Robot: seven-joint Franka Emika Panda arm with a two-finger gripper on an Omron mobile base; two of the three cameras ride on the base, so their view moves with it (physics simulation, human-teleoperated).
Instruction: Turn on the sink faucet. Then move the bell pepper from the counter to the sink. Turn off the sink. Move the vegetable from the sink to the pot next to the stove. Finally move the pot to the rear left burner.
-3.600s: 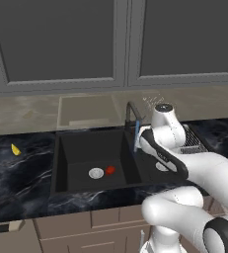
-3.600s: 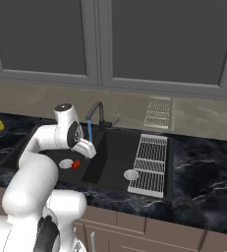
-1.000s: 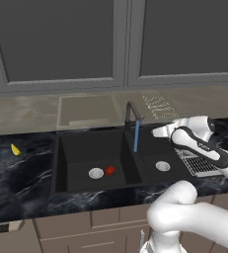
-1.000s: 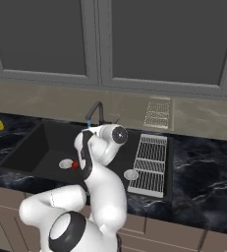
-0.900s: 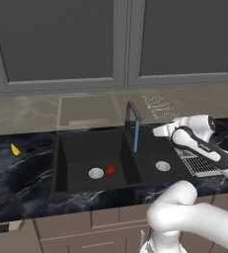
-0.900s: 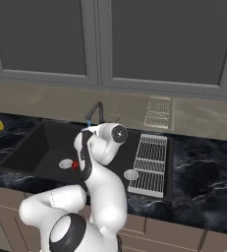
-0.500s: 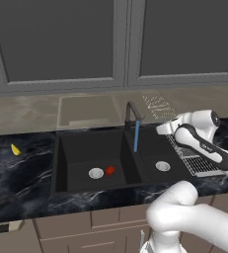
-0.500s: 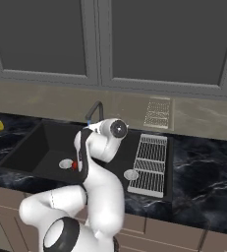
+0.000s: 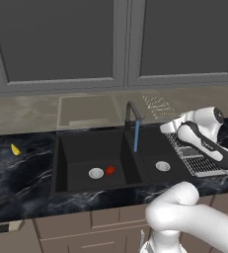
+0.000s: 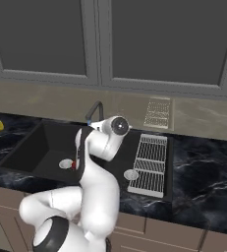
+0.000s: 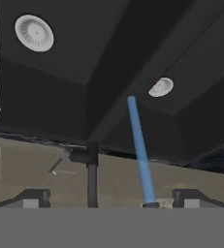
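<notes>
since a second ago our arm lifted slightly at right of frame, gripper (image 11: pixel 111 199) spread wide, holding nothing. we see black sink (image 9: pixel 61 163) at frame centre, water stream (image 9: pixel 136 136) running from sink faucet (image 9: pixel 131 113). bell pepper (image 9: pixel 110 170) sits in left basin beside drain (image 9: pixel 95 173).

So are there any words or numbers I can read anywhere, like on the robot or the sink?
No words or numbers can be read.
Arm: a small dark mark on the white shell, too small and blurred to read.
Sink, faucet, counter and rack: nothing written on them.
</notes>
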